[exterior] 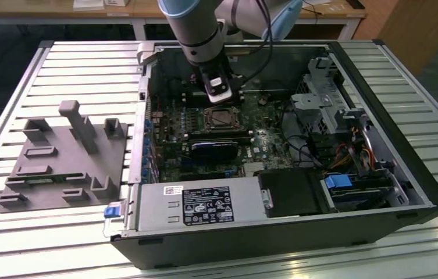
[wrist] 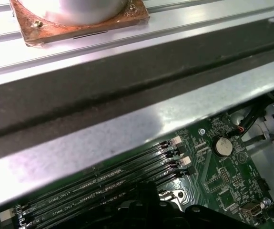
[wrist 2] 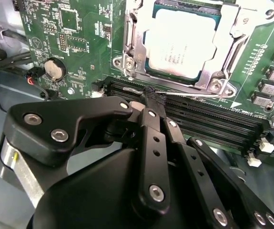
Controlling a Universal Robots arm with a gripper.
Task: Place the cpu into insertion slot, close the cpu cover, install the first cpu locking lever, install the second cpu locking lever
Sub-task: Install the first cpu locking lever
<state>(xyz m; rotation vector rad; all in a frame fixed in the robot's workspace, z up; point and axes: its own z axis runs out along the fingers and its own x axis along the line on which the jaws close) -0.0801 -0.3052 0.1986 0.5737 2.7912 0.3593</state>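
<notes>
- Pincer (wrist 2: 154, 99) pressed together, tips down at the memory slots (wrist 2: 213, 121), just beside the cover (wrist 2: 135, 45); I can't make out anything pinched.
- Cpu (wrist 2: 182, 45) sits in the slot (exterior: 220, 118), pale top showing through the cover's window.
- Cover lies flat over it.
- Case (exterior: 281, 250) lies open on the slatted counter (exterior: 71, 64).

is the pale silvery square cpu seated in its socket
Yes, the pale silvery cpu lies in the socket, framed by the silvery metal cover.
</notes>
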